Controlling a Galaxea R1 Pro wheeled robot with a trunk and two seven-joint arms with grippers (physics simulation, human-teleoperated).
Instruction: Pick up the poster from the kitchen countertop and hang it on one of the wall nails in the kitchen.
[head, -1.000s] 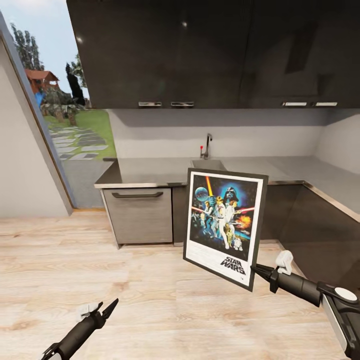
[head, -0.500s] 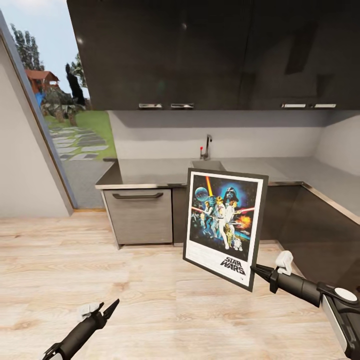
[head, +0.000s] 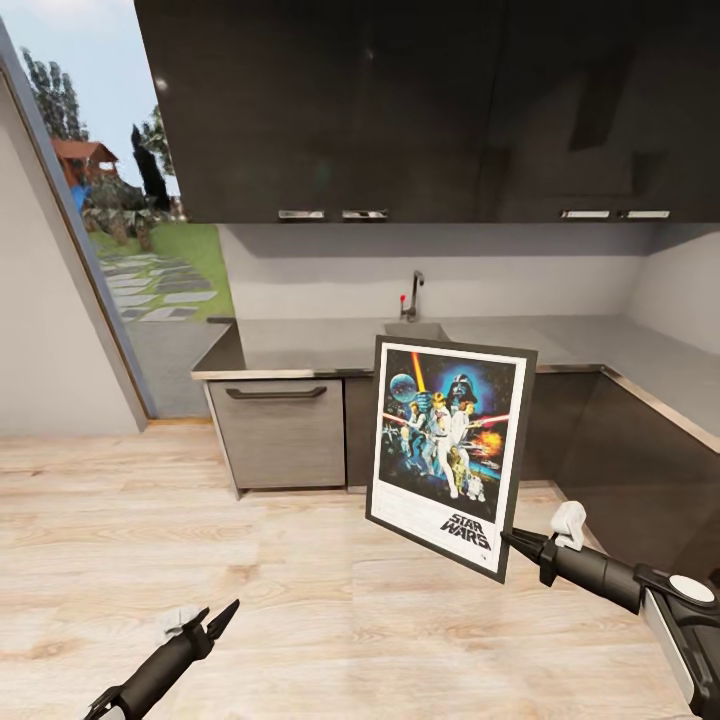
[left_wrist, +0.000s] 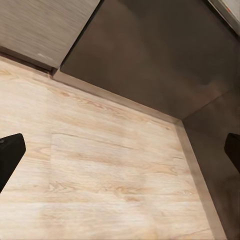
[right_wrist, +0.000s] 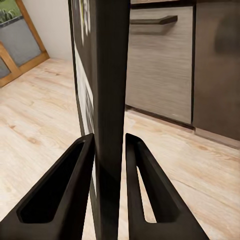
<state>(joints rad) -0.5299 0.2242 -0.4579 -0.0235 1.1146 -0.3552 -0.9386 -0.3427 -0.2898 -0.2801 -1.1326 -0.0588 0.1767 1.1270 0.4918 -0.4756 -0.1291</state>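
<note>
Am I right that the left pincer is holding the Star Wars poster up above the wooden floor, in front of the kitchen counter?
Not quite: the right pincer holds the poster, gripping its lower corner, as the head view shows. The left pincer hangs open with nothing in it. The rest is right: the poster is above the wooden floor, before the counter.

poster (head: 447, 455): 1 — tap (head: 414, 292): 1 — cabinet handles (head: 300, 213): 4

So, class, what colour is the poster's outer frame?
Black, around a white border; the poster shows best in the head view.
</note>
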